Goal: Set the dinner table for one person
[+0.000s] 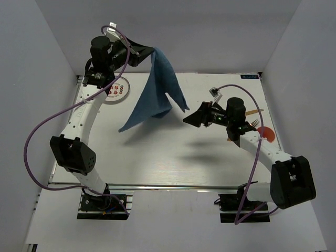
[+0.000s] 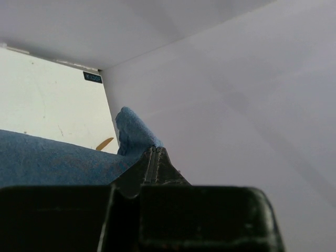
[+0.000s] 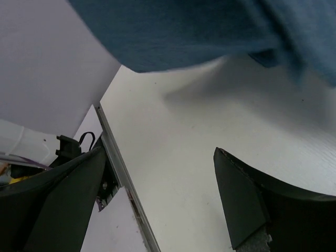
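**Blue square fabric cloth (image 1: 157, 89) held up over white rectangular bench (image 1: 173, 157)**

The left arm's fingers (image 1: 143, 52) are pinched shut on the cloth's top corner, and the cloth hangs over the far half of the bench. The right arm's fingers (image 1: 193, 118) are spread apart and hold nothing, just beside the cloth's lower right corner. A round white plate (image 1: 116, 92) lies at the bench's far left.

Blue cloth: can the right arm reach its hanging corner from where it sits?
Probably yes. The right gripper is open and just beside the low corner of the blue cloth, with nothing between them. The left gripper is shut on the cloth's top, holding it up.
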